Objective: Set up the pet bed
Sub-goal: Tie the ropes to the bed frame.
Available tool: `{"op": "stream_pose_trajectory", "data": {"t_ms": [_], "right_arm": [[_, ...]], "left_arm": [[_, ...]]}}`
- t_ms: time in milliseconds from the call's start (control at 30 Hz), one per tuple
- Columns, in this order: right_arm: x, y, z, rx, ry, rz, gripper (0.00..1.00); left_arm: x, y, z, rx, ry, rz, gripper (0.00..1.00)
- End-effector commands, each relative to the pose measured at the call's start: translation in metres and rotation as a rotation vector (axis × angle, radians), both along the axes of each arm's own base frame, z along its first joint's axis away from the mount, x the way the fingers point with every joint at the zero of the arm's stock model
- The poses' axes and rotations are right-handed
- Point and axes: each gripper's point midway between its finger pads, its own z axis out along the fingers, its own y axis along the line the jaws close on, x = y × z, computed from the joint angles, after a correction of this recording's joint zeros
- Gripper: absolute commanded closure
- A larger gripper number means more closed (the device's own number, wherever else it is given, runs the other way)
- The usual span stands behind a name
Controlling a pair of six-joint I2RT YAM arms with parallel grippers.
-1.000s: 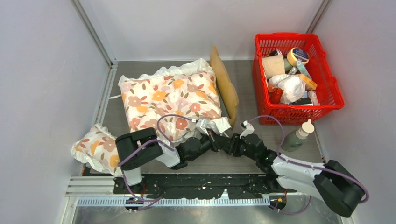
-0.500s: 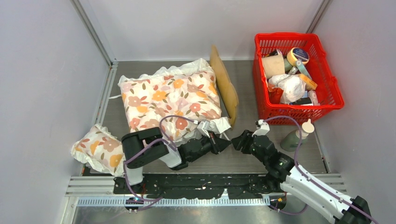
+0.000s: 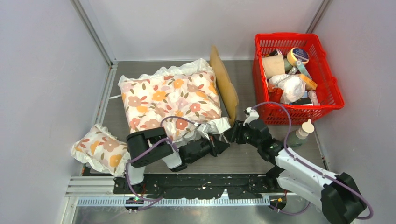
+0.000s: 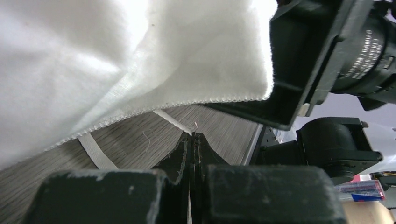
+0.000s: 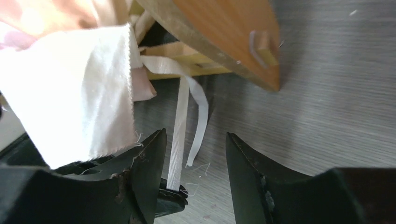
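Note:
The pet bed is mostly hidden under a floral cushion [image 3: 168, 98]; its wooden headboard [image 3: 224, 86] stands along the cushion's right side and shows as a wood panel [image 5: 219, 28] in the right wrist view. A white ribbon [image 5: 180, 140] hangs from the cushion's near right corner [image 3: 217, 125]. My left gripper [image 3: 224, 143] [image 4: 192, 135] lies low on the table, shut on that ribbon's end. My right gripper [image 3: 232, 135] [image 5: 195, 135] is open just beside it, one finger on each side of the held ribbon and a second loose ribbon [image 5: 201, 116].
A small floral pillow [image 3: 98, 149] lies at the near left. A red basket [image 3: 327, 100] full of items stands at the back right, with a green bottle [image 3: 298, 135] in front of it. Walls close in the left, back and right sides.
My right gripper opened, drew back to the right, then returned up to the cushion corner beside the left gripper. The left gripper stayed shut on the ribbon, shifting slightly right.

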Motion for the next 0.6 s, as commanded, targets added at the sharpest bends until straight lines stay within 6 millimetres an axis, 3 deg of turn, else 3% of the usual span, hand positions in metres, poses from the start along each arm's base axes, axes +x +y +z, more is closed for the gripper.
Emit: {"op": "stream_pose_trajectory", "data": {"t_ms": [0,267,333,400,433,500,567], "right_arm": [[0.002,0.034,0.024,0.107,-0.067,0.189,0.45],[-0.009,0.055,-0.001,0.152,0.018,0.315,0.50],[-0.011,0.056,-0.007,0.152,0.040,0.325,0.56],[-0.013,0.056,-0.010,0.156,0.056,0.332,0.69],[-0.014,0.056,-0.011,0.158,0.059,0.329,0.82],[-0.013,0.051,-0.013,0.151,0.065,0.300,0.93],[-0.014,0.046,-0.014,0.137,0.067,0.276,0.95]], "left_arm": [[-0.003,-0.001,0.016,-0.036,-0.100,-0.021,1.00],[-0.004,0.000,0.015,-0.024,-0.138,-0.037,1.00],[-0.004,-0.001,0.016,-0.022,-0.145,-0.039,1.00],[-0.003,0.000,0.015,-0.019,-0.147,-0.035,1.00],[-0.003,0.002,0.015,-0.016,-0.146,-0.031,1.00],[-0.003,0.003,0.014,-0.011,-0.145,-0.028,1.00],[-0.004,0.006,0.010,0.000,-0.137,-0.027,0.98]]}}
